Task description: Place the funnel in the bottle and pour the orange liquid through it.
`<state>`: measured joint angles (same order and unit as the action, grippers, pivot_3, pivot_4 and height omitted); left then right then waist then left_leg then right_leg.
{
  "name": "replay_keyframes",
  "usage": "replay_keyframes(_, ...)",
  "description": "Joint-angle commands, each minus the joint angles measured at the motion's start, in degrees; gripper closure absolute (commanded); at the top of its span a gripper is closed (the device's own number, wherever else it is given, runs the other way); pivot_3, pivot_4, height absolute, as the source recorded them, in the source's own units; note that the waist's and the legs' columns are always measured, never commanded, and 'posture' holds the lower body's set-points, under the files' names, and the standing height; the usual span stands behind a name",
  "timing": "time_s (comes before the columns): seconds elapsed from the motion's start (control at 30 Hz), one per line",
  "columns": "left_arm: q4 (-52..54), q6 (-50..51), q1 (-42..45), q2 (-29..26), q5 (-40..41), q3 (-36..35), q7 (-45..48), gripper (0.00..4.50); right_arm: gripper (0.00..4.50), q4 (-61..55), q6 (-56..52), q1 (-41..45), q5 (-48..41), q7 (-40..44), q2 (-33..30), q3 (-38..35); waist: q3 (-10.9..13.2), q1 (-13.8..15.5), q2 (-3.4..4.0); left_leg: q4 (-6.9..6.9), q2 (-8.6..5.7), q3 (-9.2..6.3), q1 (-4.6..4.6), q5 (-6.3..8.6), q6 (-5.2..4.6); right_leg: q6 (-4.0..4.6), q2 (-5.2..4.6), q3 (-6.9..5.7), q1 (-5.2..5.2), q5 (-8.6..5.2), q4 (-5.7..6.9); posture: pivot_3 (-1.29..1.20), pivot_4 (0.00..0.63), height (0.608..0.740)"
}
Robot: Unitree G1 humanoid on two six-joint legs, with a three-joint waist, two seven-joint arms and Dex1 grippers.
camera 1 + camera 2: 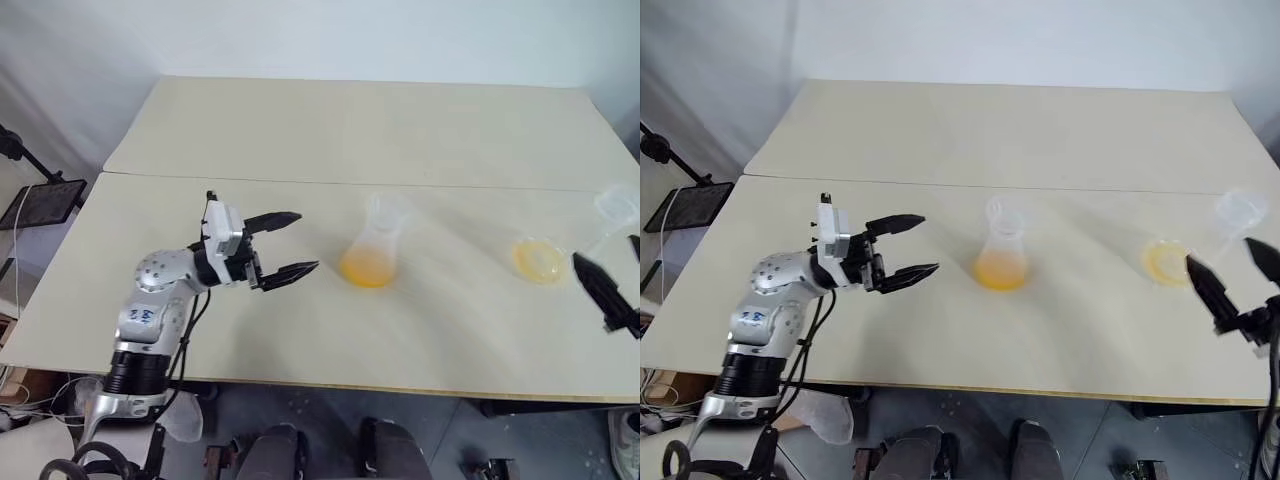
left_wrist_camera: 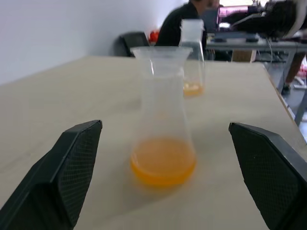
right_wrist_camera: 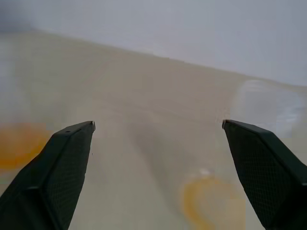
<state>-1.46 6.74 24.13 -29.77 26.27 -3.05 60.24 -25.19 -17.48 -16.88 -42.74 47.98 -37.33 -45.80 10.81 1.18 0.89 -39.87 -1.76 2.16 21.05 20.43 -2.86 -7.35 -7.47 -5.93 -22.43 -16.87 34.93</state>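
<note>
Over the near left of the pale table (image 1: 300, 130): left gripper (image 1: 290, 245) on a bent silver arm, pointing level and across toward the middle of the tabletop. Released, black fingers (image 2: 72, 167) spread wide, grasping nothing. Aimed at the bottle (image 1: 370, 255), apart from it with bare table between.

At the near right edge: right gripper (image 1: 1237, 272), angled inward toward the table. Also released, its two tapered fingers well apart and empty. Just beside the conical flask (image 2: 193, 52), not touching it as far as can be told.

Near the table's centre: the bottle, upright, of clear and faintly frosted plastic, wide at the base and narrowing upward to a tubular neck. Seated in that neck: the funnel (image 2: 160, 53), see-through and nearly colourless, its flared cone mouth open upward. Pooled in the bottle's bottom: the orange liquid (image 2: 163, 165), bright, translucent, a shallow layer.

Well off to the right of the bottle: the flask, clear, upright, with only a thin orange ring left at its flat bottom.

Finger pads black, wedge-shaped, with a fine cross-hatched grip texture. Tabletop smooth, matt, beige, in two slabs with a seam between them.
</note>
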Motion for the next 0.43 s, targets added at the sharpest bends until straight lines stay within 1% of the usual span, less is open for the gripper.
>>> replay_keyframes(0.03,-0.19,-4.48,-2.73,-3.03,-1.92,-1.74,2.44,0.0,0.04,-3.09,3.5,-0.48,0.21,6.16,-1.14,3.98,0.01,-0.06,-0.06,-0.03,0.02,0.01,0.0,0.0,0.0,0.0,0.0,0.0,0.02,0.0,-0.02,0.0,0.15,0.74)
replay_keyframes(0.1,0.66,-4.64,-5.09,-5.17,-2.06,-2.6,3.12,0.0,0.04,-1.8,8.97,-2.43,5.66,12.44,-2.56,8.65,0.01,0.04,-0.04,-0.03,0.02,0.02,0.01,0.0,0.0,0.0,-0.04,0.05,0.01,0.0,-0.09,0.0,0.15,0.74)
replay_keyframes(0.17,2.57,-3.49,-7.52,-6.89,-1.9,-3.24,2.47,0.0,0.04,0.74,12.46,-2.18,8.07,15.71,-3.05,11.73,0.02,0.21,-0.04,0.01,0.01,-0.02,0.02,0.01,0.01,0.01,-0.08,0.15,-0.01,0.0,-0.09,0.0,0.15,0.74)
replay_keyframes(0.3,6.95,-2.37,-11.66,-8.76,-2.47,-4.07,0.05,0.0,0.04,7.39,16.38,1.25,10.27,18.75,-4.58,14.26,0.05,0.37,-0.09,-0.01,-0.06,-0.14,0.06,0.05,-0.04,-0.01,-0.23,0.14,0.04,0.01,-0.15,0.0,0.15,0.74)
replay_keyframes(0.43,9.31,-2.72,-14.07,-8.28,-3.15,-5.55,-3.62,0.0,0.04,12.44,18.66,4.49,10.81,20.42,-5.84,14.75,0.05,0.33,-0.09,-0.03,-0.05,-0.16,0.06,0.07,-0.06,-0.01,-0.49,0.11,0.08,0.01,-0.25,0.0,0.15,0.74)
